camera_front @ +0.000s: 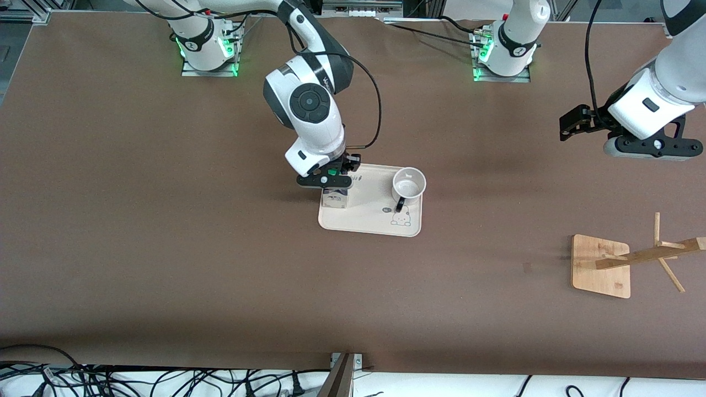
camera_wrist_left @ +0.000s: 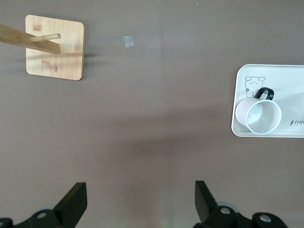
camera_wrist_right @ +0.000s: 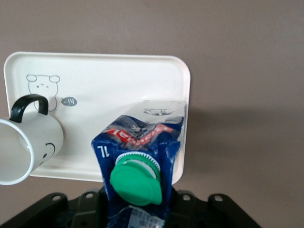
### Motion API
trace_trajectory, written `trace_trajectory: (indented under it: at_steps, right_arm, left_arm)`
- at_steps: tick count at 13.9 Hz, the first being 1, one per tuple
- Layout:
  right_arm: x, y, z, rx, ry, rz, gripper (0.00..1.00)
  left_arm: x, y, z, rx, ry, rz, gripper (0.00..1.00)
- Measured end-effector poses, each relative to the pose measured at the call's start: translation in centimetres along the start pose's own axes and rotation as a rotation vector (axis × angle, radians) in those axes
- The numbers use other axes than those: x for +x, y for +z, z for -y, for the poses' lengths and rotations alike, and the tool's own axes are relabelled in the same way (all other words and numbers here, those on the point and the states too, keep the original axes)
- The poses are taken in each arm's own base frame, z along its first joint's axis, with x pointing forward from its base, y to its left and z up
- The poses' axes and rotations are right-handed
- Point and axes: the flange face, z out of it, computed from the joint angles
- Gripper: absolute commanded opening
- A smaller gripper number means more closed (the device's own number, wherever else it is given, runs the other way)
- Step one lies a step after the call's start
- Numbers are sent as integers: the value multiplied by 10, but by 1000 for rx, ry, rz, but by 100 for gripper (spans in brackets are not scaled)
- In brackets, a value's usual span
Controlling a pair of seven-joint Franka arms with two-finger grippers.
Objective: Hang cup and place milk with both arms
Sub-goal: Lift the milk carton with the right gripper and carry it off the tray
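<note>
The milk (camera_front: 335, 197), a blue and white carton with a green cap, stands on the white tray (camera_front: 369, 220), at the tray's end toward the right arm's end of the table. My right gripper (camera_front: 329, 180) is shut on the carton's top; in the right wrist view the milk (camera_wrist_right: 142, 152) fills the gap between the jaws (camera_wrist_right: 137, 209). The white cup (camera_front: 408, 184) stands upright on the same tray, its black handle toward the front camera. My left gripper (camera_front: 652, 150) is open and empty, high over bare table near the left arm's end.
A wooden cup rack (camera_front: 600, 264) with a leaning post and pegs stands toward the left arm's end, nearer the front camera. The left wrist view shows the rack (camera_wrist_left: 54, 47), the cup (camera_wrist_left: 259, 116) and the tray (camera_wrist_left: 285, 76).
</note>
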Motion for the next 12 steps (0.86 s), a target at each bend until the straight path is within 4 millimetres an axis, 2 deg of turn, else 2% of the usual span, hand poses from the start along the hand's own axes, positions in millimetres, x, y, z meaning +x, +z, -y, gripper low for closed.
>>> trace_trajectory:
  at_steps: [1, 3, 5, 7, 9, 11, 12]
  right_arm:
    - [7, -9, -8, -2, -6, 3, 29]
    - [27, -45, -42, -13, -45, 32, 29]
    - [51, -88, -103, -25, -108, 74, 29]
    - [79, -122, -182, -27, -178, 111, 29]
    - [100, -131, -261, -6, -224, 156, 29]
    - [110, -120, -331, 20, -247, 190, 29]
    - [112, -109, -358, 24, -252, 202, 29]
  left_arm:
    - [0, 0, 0, 0, 0, 1, 100]
    - [1, 1, 0, 0, 1, 2, 100]
    - [1, 2, 0, 0, 1, 3, 100]
    - [2, 2, -1, 0, 2, 4, 100]
    - [2, 2, -3, -1, 5, 4, 100]
    - [2, 4, -12, -12, 21, 9, 100]
    - [3, 8, -23, -12, 40, 16, 100]
